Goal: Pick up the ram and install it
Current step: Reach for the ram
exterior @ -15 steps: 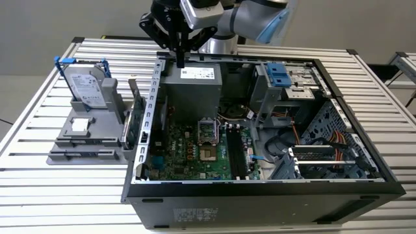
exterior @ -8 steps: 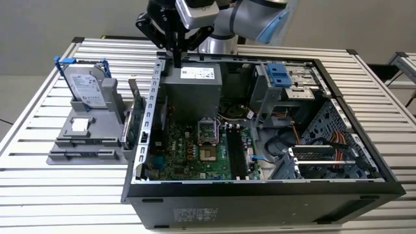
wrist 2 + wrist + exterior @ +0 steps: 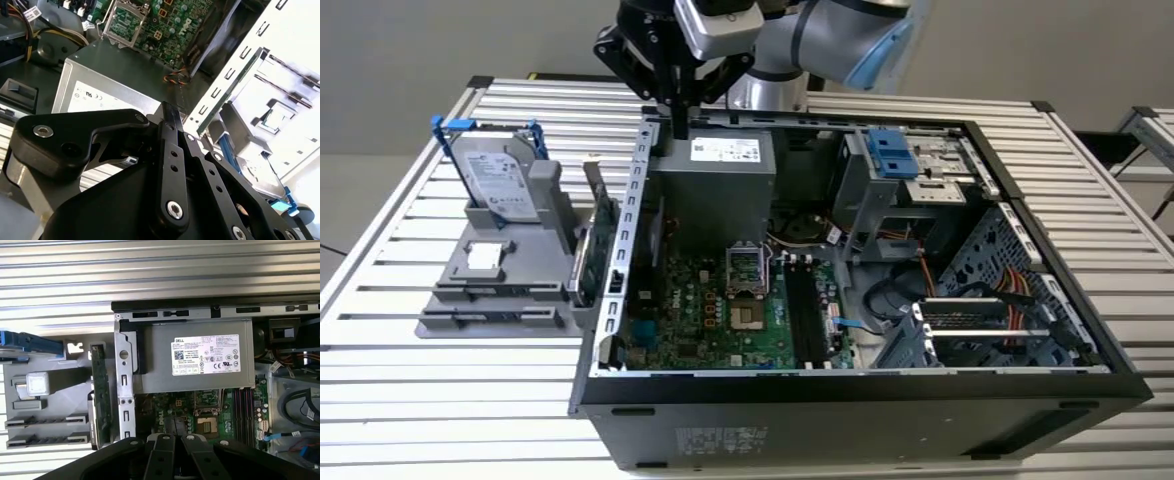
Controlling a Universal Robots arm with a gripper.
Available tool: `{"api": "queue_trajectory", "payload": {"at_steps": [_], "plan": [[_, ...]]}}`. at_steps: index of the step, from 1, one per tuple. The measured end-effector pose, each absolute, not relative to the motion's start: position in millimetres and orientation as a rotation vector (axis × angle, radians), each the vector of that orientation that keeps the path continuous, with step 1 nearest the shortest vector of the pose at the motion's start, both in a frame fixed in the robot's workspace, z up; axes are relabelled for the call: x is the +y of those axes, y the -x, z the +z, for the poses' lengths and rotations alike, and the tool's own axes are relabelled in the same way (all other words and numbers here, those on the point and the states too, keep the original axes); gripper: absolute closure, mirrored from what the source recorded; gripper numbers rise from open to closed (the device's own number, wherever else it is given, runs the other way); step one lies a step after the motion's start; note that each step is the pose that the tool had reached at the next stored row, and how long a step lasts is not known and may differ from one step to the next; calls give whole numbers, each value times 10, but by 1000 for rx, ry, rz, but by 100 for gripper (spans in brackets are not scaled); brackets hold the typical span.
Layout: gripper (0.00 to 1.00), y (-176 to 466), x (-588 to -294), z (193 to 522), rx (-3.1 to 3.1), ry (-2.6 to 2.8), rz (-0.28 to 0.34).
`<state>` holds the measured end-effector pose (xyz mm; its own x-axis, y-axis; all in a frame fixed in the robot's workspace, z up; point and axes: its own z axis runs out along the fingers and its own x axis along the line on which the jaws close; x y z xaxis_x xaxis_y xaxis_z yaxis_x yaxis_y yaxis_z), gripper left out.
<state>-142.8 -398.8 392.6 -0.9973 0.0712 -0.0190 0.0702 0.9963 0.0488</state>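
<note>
Now, found the gripper (image 3: 679, 132) hanging over the power supply (image 3: 714, 200) at the rear edge of the computer case (image 3: 854, 420), fingers (image 3: 167, 165) drawn narrow together; made out nothing between them. Took the ram (image 3: 797, 310) to be the dark stick standing in the memory slots (image 3: 242, 407) beside the processor socket (image 3: 742, 268), toward the case's front edge; cannot vouch for seating. Risks, as judged: could strike the supply's top or the case's rear wall on any descent, being just above both; could snag the loose cables (image 3: 929, 275); could bend the motherboard (image 3: 707, 320) by pressing on a crooked stick. Saw the case lying open on a slatted metal table (image 3: 427, 400), a grey parts stand (image 3: 454, 325) near its edge at the exterior view's left, holding a hard drive (image 3: 500, 180) and a green card (image 3: 101, 400). Noted a plain grey wall (image 3: 427, 40) behind, a second slatted table (image 3: 1154, 130) at the exterior view's right.
</note>
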Motion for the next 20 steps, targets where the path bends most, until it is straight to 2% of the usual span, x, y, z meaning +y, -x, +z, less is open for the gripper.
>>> {"api": "queue_trajectory", "payload": {"at_steps": [20], "plan": [[100,1495,-3988,3926,3118,-110,75]]}}
